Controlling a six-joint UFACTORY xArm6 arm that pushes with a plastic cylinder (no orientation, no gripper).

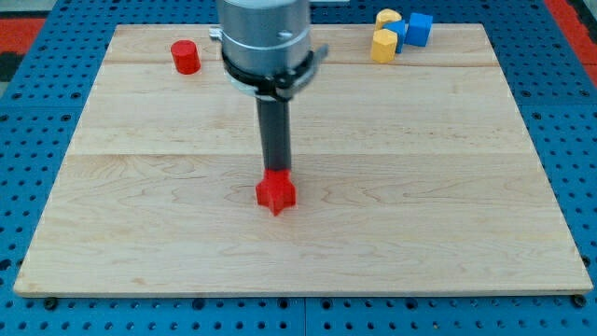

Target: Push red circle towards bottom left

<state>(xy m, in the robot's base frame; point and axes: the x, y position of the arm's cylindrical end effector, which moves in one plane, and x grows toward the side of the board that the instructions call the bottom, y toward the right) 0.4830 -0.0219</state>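
Red circle [186, 57]: top left, untouched. Your tip [276, 172]: bare rod, holds nothing, touching red star [276, 193]. Reposition up-right of circle, push diag.

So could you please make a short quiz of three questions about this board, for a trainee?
1. True or false: my tip touches the red circle.
2. Multiple choice: where do the yellow and blue blocks stand? A) the view's bottom left B) the view's top right C) the board's middle
3. Fill in: my tip stands right behind a red ____-shaped block, near the board's middle.

Key:
1. False. The red circle stands apart, at the view's top left.
2. B. Two yellow blocks and two blue blocks cluster there.
3. Star, as far as its shape can be made out.
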